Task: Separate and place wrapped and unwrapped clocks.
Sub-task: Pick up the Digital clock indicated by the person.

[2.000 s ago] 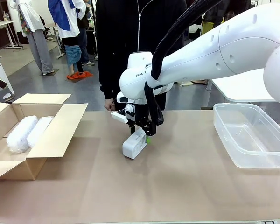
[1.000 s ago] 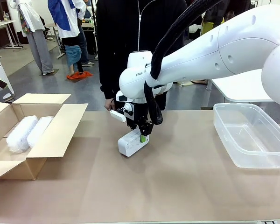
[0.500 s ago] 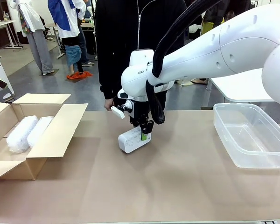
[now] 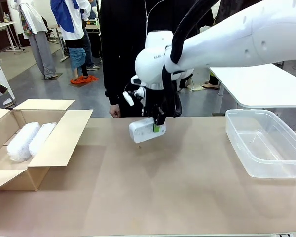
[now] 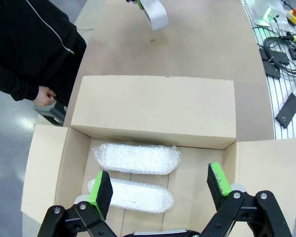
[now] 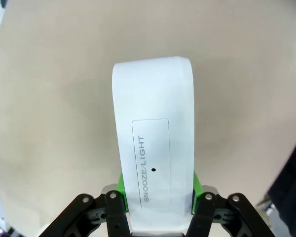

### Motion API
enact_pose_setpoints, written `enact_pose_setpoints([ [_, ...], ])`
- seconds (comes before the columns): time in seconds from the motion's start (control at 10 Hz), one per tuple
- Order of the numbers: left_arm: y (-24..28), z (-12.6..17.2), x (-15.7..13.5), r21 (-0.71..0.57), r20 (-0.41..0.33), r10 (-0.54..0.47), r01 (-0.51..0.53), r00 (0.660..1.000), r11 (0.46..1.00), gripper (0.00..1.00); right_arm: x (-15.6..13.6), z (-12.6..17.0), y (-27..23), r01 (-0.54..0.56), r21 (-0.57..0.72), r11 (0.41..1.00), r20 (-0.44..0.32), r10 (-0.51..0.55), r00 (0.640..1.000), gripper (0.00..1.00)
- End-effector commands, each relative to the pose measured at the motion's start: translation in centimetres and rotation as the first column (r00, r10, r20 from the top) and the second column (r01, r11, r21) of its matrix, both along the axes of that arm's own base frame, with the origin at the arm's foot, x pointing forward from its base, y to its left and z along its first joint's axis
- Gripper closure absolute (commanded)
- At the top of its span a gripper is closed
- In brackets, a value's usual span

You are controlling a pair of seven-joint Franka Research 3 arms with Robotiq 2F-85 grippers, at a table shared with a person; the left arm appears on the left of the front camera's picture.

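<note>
My right gripper (image 4: 158, 126), black with green pads, pinches the bare white plastic clock (image 4: 145, 131), a smooth oblong block with rounded corners, and holds it clear of the brown table (image 4: 177, 197), just above the middle of the far half; in the right wrist view the pads press on both flanks of the clock (image 6: 153, 143), whose top face reads SNOOZE/LIGHT, with nothing but tabletop beneath it. My left gripper (image 5: 160, 190) hangs with its fingers spread wide and empty over the open brown cardboard box (image 5: 153, 111) on my left side of the table; inside lie the two clocks bundled in whitish bubble wrap (image 5: 136, 158), side by side on the box floor (image 4: 29, 138). I judge the wrapped half of the sorting done, since both bundles sit in the box; what is left is the unwrapped clock, lifted but not yet set down. The clear plastic tub (image 4: 264, 143), rectangular and empty, stands at my right end of the table, well apart from the clock, and looks the likely place for it, though I cannot be sure. A person in a black zipped jacket (image 4: 133, 44) stands at the far edge just behind the held clock, one hand (image 4: 114, 110) low at the table's rim; that hand is near the gripper, so I would watch it. The table between clock and tub lies bare; the tub's raised wall is the one thing to clear.
</note>
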State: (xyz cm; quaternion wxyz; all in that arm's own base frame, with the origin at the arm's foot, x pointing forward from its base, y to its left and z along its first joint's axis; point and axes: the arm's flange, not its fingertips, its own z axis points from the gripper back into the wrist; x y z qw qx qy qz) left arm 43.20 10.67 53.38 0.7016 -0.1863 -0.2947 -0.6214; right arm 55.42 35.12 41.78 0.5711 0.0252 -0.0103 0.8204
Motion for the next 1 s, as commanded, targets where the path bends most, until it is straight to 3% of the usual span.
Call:
enact_pose_setpoints([
  [0.0,0.0,0.0,0.0,-0.011,0.007,-0.008,0.008,1.0,1.0,0.0,-0.5,3.4,-0.8,0.083,-0.017,0.996,0.013,-0.083,0.996,1.0],
  [0.1,0.0,0.0,0.0,-0.011,0.007,-0.008,0.008,1.0,1.0,0.0,-0.7,5.7,-1.1,0.124,-0.008,0.992,0.017,-0.124,0.992,1.0],
  [0.2,0.0,0.0,0.0,-0.011,0.007,-0.008,0.008,1.0,1.0,0.0,-0.9,7.6,-1.3,0.155,-0.008,0.988,0.04,-0.155,0.987,0.68],
  [0.3,0.0,0.0,0.0,-0.011,0.007,-0.008,0.008,1.0,1.0,0.0,-1.1,9.5,-1.5,0.19,-0.006,0.982,0.058,-0.189,0.98,0.68],
  [0.4,0.0,0.0,0.0,-0.011,0.007,-0.008,0.008,1.0,1.0,0.0,-1.1,11.2,-1.8,0.235,-0.003,0.972,0.075,-0.234,0.969,0.88],
  [0.5,0.0,0.0,0.0,-0.011,0.007,-0.008,0.008,1.0,1.0,0.0,-1.3,12.8,-2.2,0.301,0.013,0.953,0.085,-0.301,0.95,0.68],
  [0.6,0.0,0.0,0.0,-0.011,0.007,-0.008,0.008,1.0,1.0,0.0,-1.3,13.8,-2.6,0.327,0.039,0.944,0.094,-0.329,0.94,1.0],
  [0.7,0.0,0.0,0.0,-0.011,0.007,-0.008,0.008,1.0,1.0,0.0,-1.2,14.3,-3.0,0.344,0.057,0.937,0.096,-0.349,0.932,0.88],
  [0.8,0.0,0.0,0.0,-0.011,0.007,-0.008,0.008,1.0,1.0,0.0,-1.0,14.5,-3.2,0.358,0.06,0.932,0.094,-0.362,0.927,1.0],
  [0.9,0.0,0.0,0.0,-0.011,0.007,-0.008,0.008,1.0,1.0,0.0,-0.8,14.5,-3.4,0.373,0.056,0.926,0.094,-0.377,0.921,1.0],
])
